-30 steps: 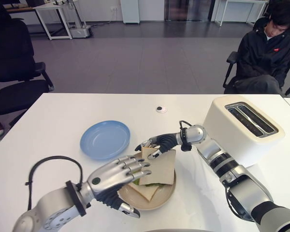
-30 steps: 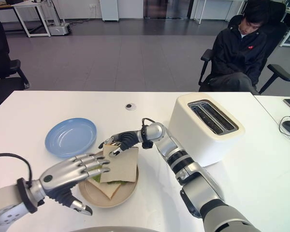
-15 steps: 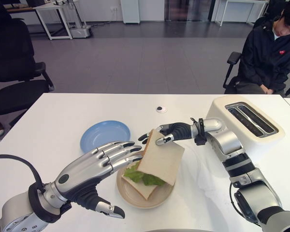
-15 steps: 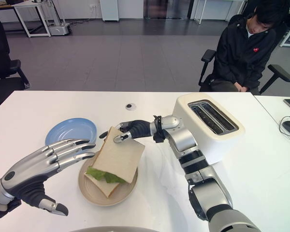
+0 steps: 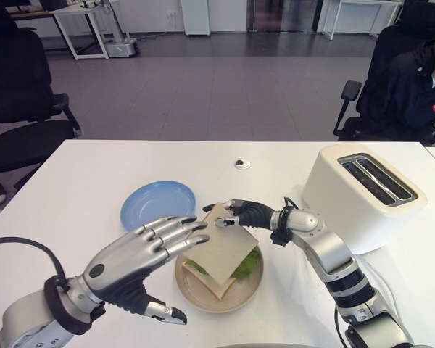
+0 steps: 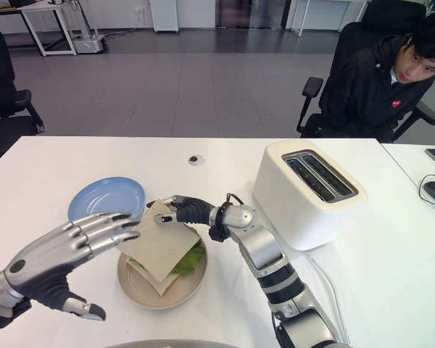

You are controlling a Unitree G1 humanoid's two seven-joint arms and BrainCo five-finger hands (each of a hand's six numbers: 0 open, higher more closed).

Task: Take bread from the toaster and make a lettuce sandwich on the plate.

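Well, in the left eye view you had the closing step in hand. The top slice [image 5: 221,250] lay tilted over the lettuce [image 5: 249,262] and the bottom slice [image 5: 216,284] on the tan plate [image 5: 251,291]. Your right hand [image 5: 248,213] pinched the slice's far corner, fingers curled onto the bread. Your left hand [image 5: 138,255] hovered just beside the plate on its left, fingers stretched out and grasping nothing. Its fingertips were near the slice's left edge (I could not tell whether they touched it).

In the right eye view the pinched corner rode higher than the near edge, so the slice was not lying flat, and lettuce poked out on the right side. The toaster [image 6: 308,192] stood on the desk [image 6: 58,167] to the right of your right arm, and the blue plate [image 6: 105,197] sat just beyond the tan one.

With both slices and the lettuce on the plate, I judged the fetching done and only the squaring-up left. The next move, as I read it, called for you to lower that corner until the slice rested on the lettuce. You would then loosen the pinch and draw the right hand back without dragging the bread along, while the left hand could steady the near edge.
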